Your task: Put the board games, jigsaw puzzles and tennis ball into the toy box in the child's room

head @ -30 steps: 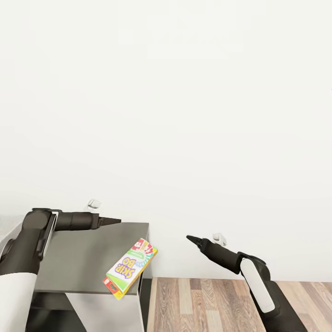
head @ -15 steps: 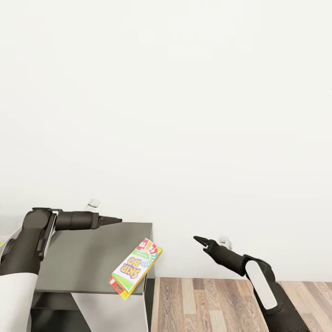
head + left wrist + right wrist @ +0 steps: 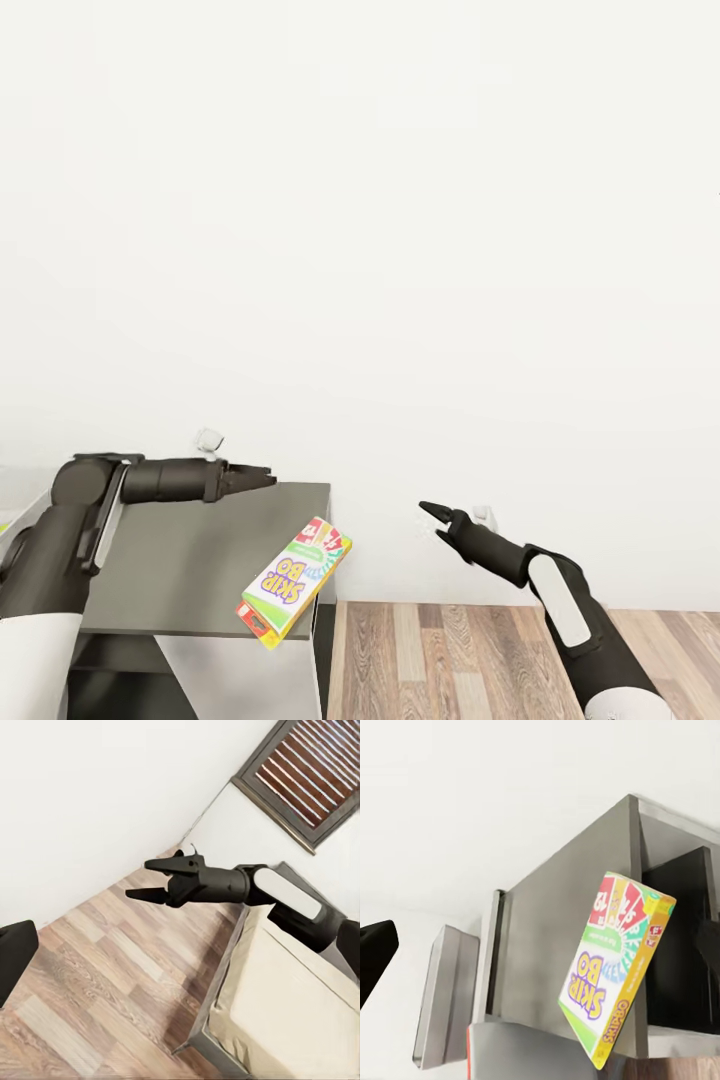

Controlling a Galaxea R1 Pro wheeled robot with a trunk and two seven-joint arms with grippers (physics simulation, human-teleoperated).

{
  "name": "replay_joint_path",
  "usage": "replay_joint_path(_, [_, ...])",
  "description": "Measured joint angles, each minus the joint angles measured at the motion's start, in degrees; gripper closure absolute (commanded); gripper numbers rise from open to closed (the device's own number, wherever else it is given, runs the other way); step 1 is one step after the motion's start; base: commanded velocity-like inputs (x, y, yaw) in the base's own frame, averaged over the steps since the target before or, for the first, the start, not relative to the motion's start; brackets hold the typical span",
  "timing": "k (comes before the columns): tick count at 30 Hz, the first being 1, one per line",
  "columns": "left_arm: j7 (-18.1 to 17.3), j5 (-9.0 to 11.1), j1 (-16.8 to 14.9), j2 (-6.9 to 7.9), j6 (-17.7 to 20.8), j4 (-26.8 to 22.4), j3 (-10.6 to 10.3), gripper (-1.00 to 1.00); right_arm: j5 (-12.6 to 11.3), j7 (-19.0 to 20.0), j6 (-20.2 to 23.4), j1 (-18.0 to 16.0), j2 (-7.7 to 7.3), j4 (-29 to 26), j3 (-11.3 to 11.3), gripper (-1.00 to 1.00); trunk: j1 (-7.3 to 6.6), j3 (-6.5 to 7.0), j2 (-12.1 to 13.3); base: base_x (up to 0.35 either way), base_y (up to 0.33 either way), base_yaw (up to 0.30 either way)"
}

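A colourful Skip-Bo board game box [image 3: 293, 580] lies tilted at the right front corner of the grey table [image 3: 170, 570], partly overhanging its edge. It appears again as the box [image 3: 619, 960] on the table top [image 3: 555, 922] in the right wrist view. My left gripper [image 3: 262, 478] hovers over the table's back edge, above and left of the box, fingers slightly apart and empty. My right gripper [image 3: 428, 517] hangs in the air to the right of the table, open and empty; the left wrist view shows this gripper [image 3: 148, 879] with its fingers spread.
A white wall fills the background. Wood floor [image 3: 450, 660] lies right of the table. The left wrist view shows a bed with a beige mattress [image 3: 285, 1020] and a slatted window [image 3: 311, 776]. A grey panel [image 3: 442, 997] stands beside the table.
Both grippers have gone from shut to open. The right gripper rose slightly. The view shifted a little at first, carrying table and box rightward in the picture.
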Motion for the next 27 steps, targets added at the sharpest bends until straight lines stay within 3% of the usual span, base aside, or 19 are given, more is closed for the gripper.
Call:
replay_joint_path(5, [-0.03, 0.88, 0.16, 0.18, 0.07, -0.09, -2.01, -1.0, 0.43, 0.03, -0.44, -0.68, 0.55, 0.1, 0.51, -1.0, 0.0, 0.0, 0.0, 0.0, 0.0, 0.0])
replay_joint_path(16, [-0.05, 1.13, 0.19, -0.14, 0.16, -0.04, -2.48, -1.0, 0.62, 0.48, -0.5, -0.84, -0.18, 0.16, 0.55, -1.0, 0.0, 0.0, 0.0, 0.0, 0.0, 0.0])
replay_joint_path(27, [-0.05, 1.26, 0.19, 0.19, 0.3, 0.17, -2.35, -1.0, 0.74, 0.13, -0.67, -0.85, 0.53, -0.15, 0.92, -1.0, 2.42, -1.98, -4.41, 0.0, 0.0, 0.0])
